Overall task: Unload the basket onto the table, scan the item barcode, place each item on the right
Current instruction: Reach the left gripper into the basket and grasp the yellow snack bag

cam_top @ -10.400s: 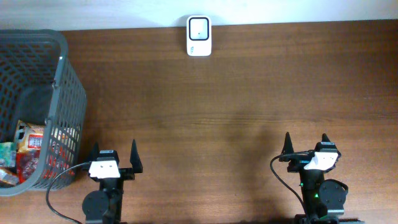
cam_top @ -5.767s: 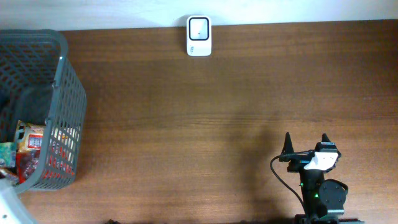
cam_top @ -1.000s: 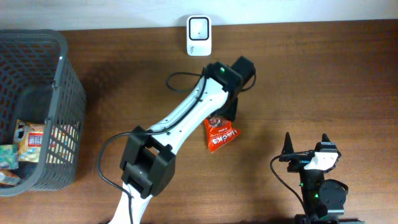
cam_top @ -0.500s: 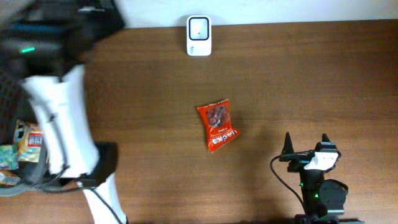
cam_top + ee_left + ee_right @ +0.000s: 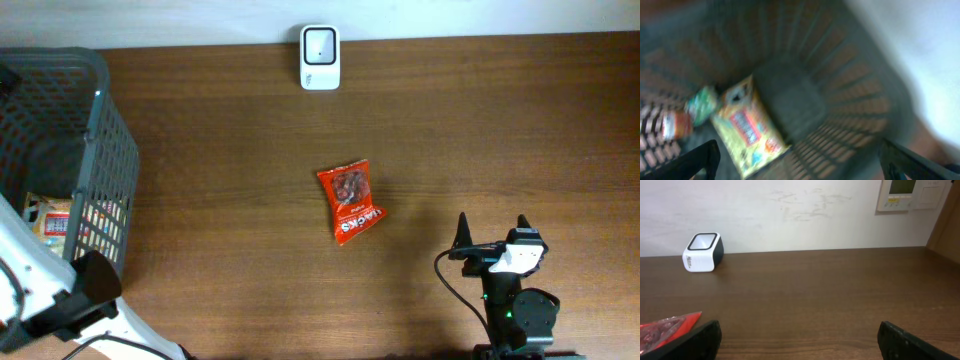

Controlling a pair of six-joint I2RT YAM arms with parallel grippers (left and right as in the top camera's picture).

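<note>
The red snack packet (image 5: 350, 203) is found lying on the table (image 5: 500, 120), mid-surface, well apart from the white scanner (image 5: 320, 44). The left hand (image 5: 800, 157) is held open over the basket (image 5: 100, 130); the right hand (image 5: 492, 226) is open, empty.

Motion-blurred basket (image 5: 855, 95) and packets (image 5: 747, 130)

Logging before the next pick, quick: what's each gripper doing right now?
Left gripper: open, holding nothing, over the grey mesh basket.
Right gripper: open, holding nothing.

even, bright light; left wrist view motion-blurred, the other two sharp.
</note>
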